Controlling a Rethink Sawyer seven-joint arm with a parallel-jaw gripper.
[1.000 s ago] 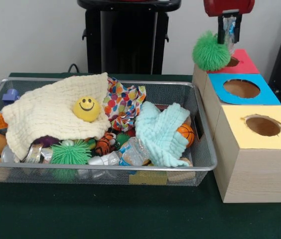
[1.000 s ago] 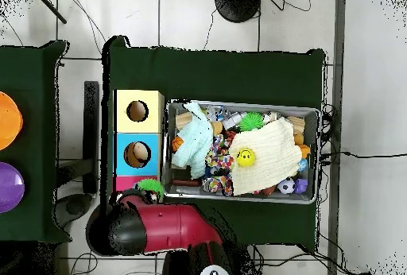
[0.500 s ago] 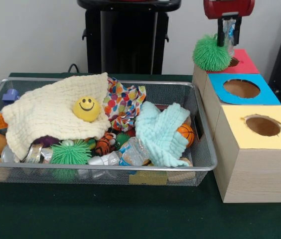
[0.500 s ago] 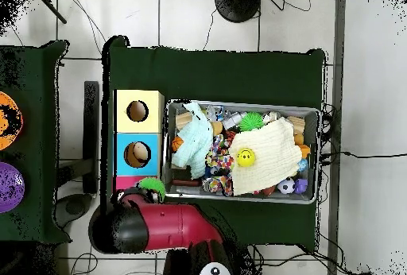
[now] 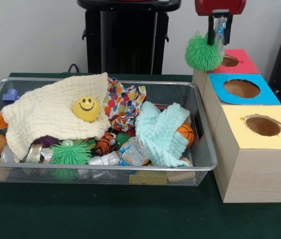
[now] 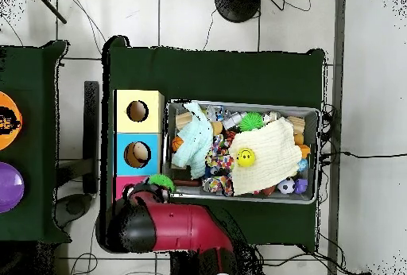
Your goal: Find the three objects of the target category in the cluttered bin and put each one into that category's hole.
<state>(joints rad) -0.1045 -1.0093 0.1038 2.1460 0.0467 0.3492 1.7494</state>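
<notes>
Gripper: we see the gripper closed on a clear bottle, high above the red box at the desk's far right corner.
Risk: the green spiky ball hangs beside it and may drop with the bottle into the red box's hole.
Bin: the wire bin holds more bottles near its front edge.
Change: the gripper has moved left, toward the bin.

Bin left-centre of frame, three boxes in a row at right, spiky ball upper right, above the rearmost box
</notes>
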